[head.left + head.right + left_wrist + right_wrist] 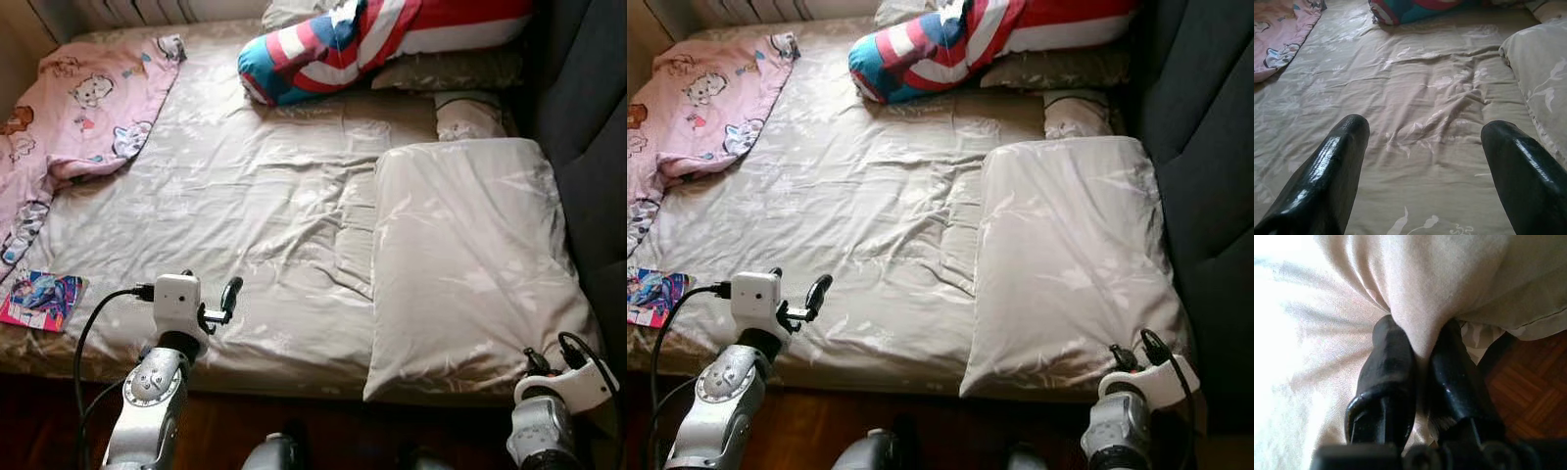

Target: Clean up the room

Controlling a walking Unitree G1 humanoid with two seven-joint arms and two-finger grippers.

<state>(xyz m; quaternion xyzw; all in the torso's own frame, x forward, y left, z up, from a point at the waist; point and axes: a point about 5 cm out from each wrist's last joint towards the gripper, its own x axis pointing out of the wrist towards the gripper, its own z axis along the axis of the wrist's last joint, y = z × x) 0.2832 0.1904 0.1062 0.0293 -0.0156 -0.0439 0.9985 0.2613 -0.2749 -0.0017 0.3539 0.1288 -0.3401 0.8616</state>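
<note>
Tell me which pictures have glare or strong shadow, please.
Right wrist view: the beige fabric pillow, pinched by the right gripper, is washed out white on one side. Left eye view: sheen on that pillow; the dark wooden floor is in shadow.

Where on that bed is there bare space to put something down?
The middle of the sheet, between the pink blanket, the striped pillow and the big beige pillow, is bare. The head end is crowded with pillows.

Dark headboard (588,127), parquet floor (1528,391)
</note>
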